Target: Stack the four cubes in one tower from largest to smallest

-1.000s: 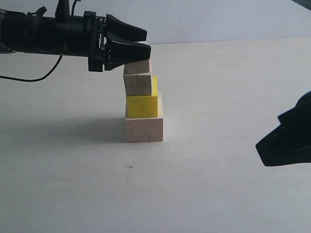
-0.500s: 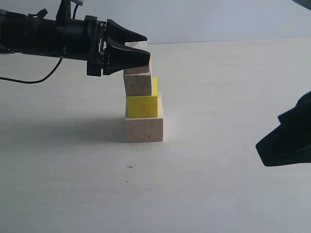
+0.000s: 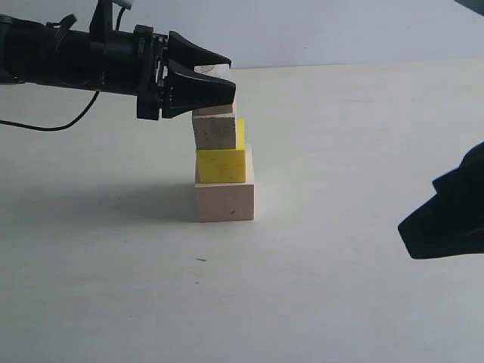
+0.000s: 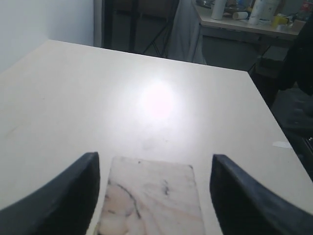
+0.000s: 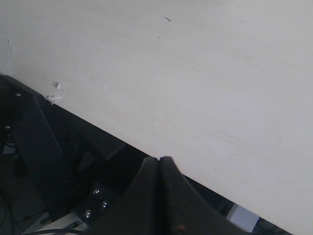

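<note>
The tower stands left of centre in the exterior view. Its base is the largest pale wood cube [image 3: 225,200], with the yellow cube [image 3: 221,165] on it and a smaller greyish-faced wooden cube [image 3: 215,132] above that. The smallest cube [image 3: 215,110] [image 4: 151,196] rests on top, mostly hidden behind black fingers. My left gripper [image 3: 231,74] [image 4: 154,159] reaches in level from the left and is open, one finger on each side of the top cube, with a gap showing on both sides. My right gripper [image 3: 412,227] [image 5: 160,159] hangs shut and empty at the right edge.
The tower stands on a pale table [image 3: 340,287]. In the left wrist view the table's far edge gives onto a dark room with a bench of bottles [image 4: 244,10]. The right wrist view shows the table's edge [image 5: 122,137] and a dark frame below it.
The left gripper has dropped slightly around the top cube, hiding more of it. The tower and the right gripper have not moved.
</note>
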Action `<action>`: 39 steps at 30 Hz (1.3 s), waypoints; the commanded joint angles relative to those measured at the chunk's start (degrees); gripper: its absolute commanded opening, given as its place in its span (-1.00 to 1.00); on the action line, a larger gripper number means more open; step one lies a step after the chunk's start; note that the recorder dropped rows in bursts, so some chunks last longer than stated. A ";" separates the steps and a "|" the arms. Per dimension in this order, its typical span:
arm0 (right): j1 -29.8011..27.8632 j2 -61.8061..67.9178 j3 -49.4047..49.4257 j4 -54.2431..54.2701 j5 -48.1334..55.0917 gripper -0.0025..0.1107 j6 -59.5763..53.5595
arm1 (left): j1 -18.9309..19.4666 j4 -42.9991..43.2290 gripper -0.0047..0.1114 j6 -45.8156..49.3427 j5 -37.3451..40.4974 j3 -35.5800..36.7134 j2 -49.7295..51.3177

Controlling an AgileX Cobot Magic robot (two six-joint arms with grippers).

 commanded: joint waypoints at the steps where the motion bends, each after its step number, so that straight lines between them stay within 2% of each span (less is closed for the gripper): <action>1: 0.01 -0.45 0.26 -0.15 -0.09 -0.96 -0.52 | -0.28 0.14 0.16 -0.55 -0.01 0.21 -0.84; 4: 0.01 -0.45 0.26 -0.15 -0.09 -0.96 -0.52 | -0.28 0.26 0.16 -0.70 -0.01 0.21 -0.84; 7: 0.01 -0.45 0.26 -0.15 -0.09 -0.96 -0.52 | -0.28 0.72 -0.03 -0.97 -0.01 0.21 -0.84; 9: 0.01 -0.45 0.26 -0.15 -0.09 -0.96 -0.52 | -0.28 0.72 -0.09 -0.97 -0.01 0.21 -0.84; 14: 0.01 -0.45 0.26 -0.15 -0.09 -0.96 -0.52 | -0.28 0.80 0.11 -0.97 -0.01 0.21 -0.84; 32: 0.01 -0.45 0.26 -0.04 -0.11 -0.96 -0.52 | -0.28 2.10 0.10 -0.97 -0.01 0.21 -0.84; 35: 0.01 -0.45 0.26 0.21 -0.11 -0.96 -0.52 | -0.28 2.10 -0.02 -0.83 -0.01 0.21 -0.84; 39: 0.01 -0.45 0.26 0.46 -0.01 -0.96 -0.52 | -0.28 2.10 -0.33 -0.59 -0.01 0.21 -0.84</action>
